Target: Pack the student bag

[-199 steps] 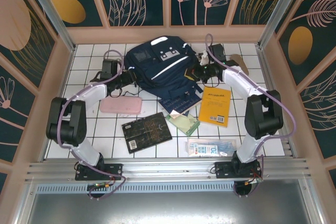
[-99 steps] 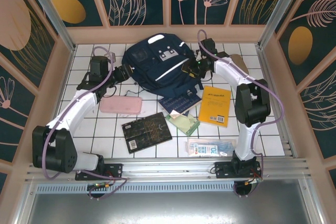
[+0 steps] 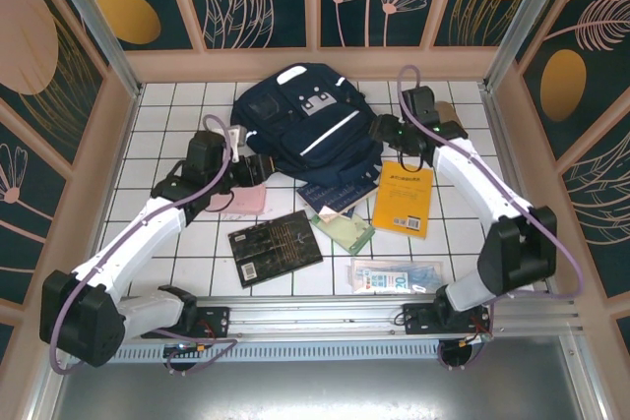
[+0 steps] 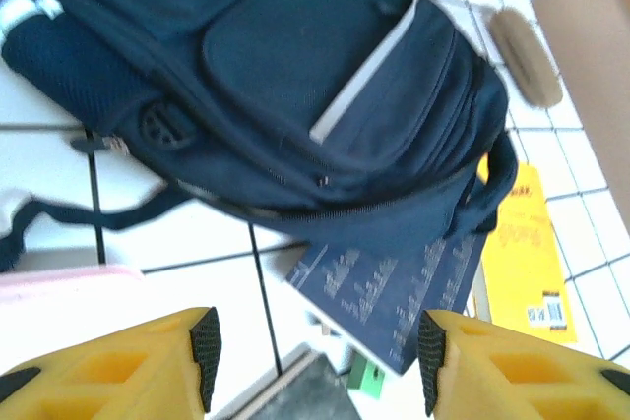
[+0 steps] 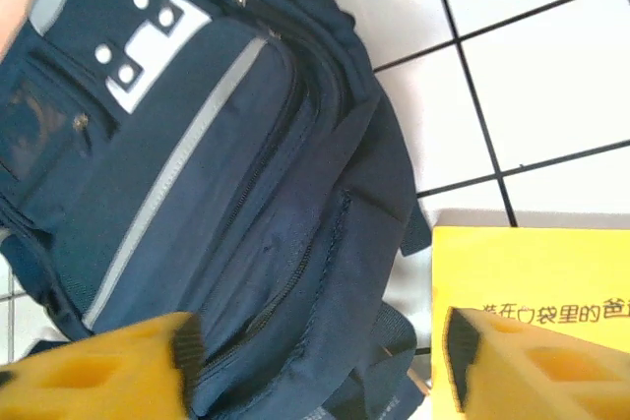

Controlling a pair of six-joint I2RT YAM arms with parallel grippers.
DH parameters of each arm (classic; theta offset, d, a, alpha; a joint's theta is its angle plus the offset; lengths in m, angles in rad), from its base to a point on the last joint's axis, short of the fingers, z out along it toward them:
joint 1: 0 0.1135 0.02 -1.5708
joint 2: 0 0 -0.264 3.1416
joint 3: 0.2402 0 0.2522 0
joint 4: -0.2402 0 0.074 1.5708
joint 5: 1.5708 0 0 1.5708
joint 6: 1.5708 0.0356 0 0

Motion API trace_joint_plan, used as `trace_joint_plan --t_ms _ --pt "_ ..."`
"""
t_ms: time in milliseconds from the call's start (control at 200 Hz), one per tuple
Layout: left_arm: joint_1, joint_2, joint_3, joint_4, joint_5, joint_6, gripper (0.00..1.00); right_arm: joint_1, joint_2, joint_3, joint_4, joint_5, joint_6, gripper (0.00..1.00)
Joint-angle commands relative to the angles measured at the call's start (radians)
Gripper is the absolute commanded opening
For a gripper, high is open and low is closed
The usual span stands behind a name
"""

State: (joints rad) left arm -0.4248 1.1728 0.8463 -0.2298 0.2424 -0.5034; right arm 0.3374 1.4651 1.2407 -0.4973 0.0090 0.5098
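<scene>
A white-tiled counter point(image 3: 157, 125) carries everything. The navy student bag point(image 3: 305, 125) lies at upper centre. A navy booklet point(image 3: 340, 192) pokes out from under its lower edge. A pink pouch point(image 3: 246, 202) lies left of centre, with a black book point(image 3: 275, 247) below it. A yellow book point(image 3: 404, 199) lies right of centre and a green packet point(image 3: 345, 231) in the middle. A clear packet point(image 3: 396, 275) sits at lower right and a tan oval case point(image 4: 527, 56) at upper right.
</scene>
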Motion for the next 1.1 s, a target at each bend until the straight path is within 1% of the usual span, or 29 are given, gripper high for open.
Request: trace_joint_plan --t_ms 0,25,45,60,120,175,220,300,405,465,530,606,686,811,881,1096 --pt "-0.064 -0.019 -0.013 -0.052 -0.027 0.045 0.57 -0.008 -0.112 -0.146 -0.001 -0.005 0.037 0.79" --pt "-0.075 -0.019 -0.014 -0.051 -0.024 0.044 0.57 -0.012 -0.146 -0.192 0.026 -0.049 0.049 0.80" --pt "-0.081 -0.019 -0.016 -0.049 -0.022 0.042 0.58 -0.014 -0.170 -0.228 0.042 -0.076 0.063 0.86" --pt "-0.087 -0.019 -0.019 -0.046 -0.019 0.042 0.58 -0.013 -0.187 -0.251 0.052 -0.095 0.077 0.88" --pt "-0.100 -0.010 -0.028 -0.031 -0.013 0.042 0.58 -0.014 -0.232 -0.334 0.096 -0.189 0.126 0.89" --pt "-0.102 0.016 -0.022 -0.028 -0.003 0.041 0.58 -0.006 -0.276 -0.419 0.158 -0.269 0.206 0.86" --pt "-0.103 0.037 -0.019 -0.015 0.015 0.035 0.58 0.006 -0.330 -0.509 0.248 -0.334 0.293 0.81" --pt "-0.103 0.066 -0.014 0.031 0.023 0.023 0.59 0.034 -0.392 -0.633 0.398 -0.389 0.463 0.76" --pt "-0.103 0.132 0.014 0.063 0.023 0.028 0.59 0.067 -0.371 -0.687 0.490 -0.373 0.618 0.72" --pt "-0.102 0.165 0.026 0.082 0.040 0.031 0.59 0.092 -0.345 -0.729 0.595 -0.371 0.702 0.69" --pt "-0.102 0.191 0.040 0.089 0.046 0.037 0.59 0.120 -0.302 -0.738 0.641 -0.334 0.754 0.65" --pt "-0.102 0.199 0.040 0.094 0.043 0.041 0.60 0.127 -0.248 -0.726 0.639 -0.303 0.771 0.60" --pt "-0.102 0.200 0.031 0.099 0.037 0.046 0.60 0.126 -0.197 -0.735 0.686 -0.302 0.792 0.56" --pt "-0.102 0.193 0.018 0.094 0.022 0.058 0.60 0.126 -0.118 -0.725 0.703 -0.282 0.797 0.53" --pt "-0.102 0.187 0.010 0.102 0.023 0.058 0.60 0.123 -0.075 -0.729 0.747 -0.274 0.795 0.52" --pt "-0.103 0.174 -0.006 0.113 0.029 0.056 0.60 0.114 0.083 -0.676 0.778 -0.260 0.762 0.50"
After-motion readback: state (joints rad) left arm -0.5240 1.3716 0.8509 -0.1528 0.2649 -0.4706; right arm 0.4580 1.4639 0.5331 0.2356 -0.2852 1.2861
